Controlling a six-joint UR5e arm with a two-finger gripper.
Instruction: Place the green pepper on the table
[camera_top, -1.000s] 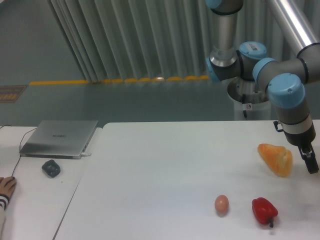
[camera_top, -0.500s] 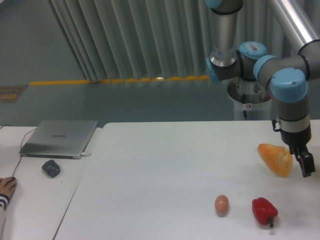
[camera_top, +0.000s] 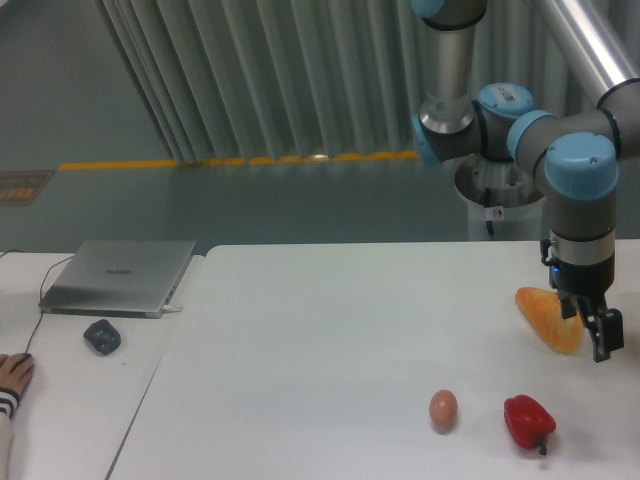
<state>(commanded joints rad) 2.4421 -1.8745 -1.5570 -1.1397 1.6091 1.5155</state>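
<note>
Gripper (camera_top: 592, 330) fingers are wide open, hanging just beside a crusty orange bread piece (camera_top: 549, 316) on the plain white table (camera_top: 330, 340). No green pepper visible; descending might knock the bread.

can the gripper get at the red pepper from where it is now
Probably yes: the gripper hangs just above and right of the red pepper, with bare table between. The orange pastry sits behind, not blocking.

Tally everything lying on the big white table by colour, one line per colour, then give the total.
Red: 1, the red pepper
Orange-yellow: 1, the pastry-like lump partly behind the gripper
Tan-pink: 1, the egg
Green: 0, no green pepper is in view
Total: 3 on the table
</note>
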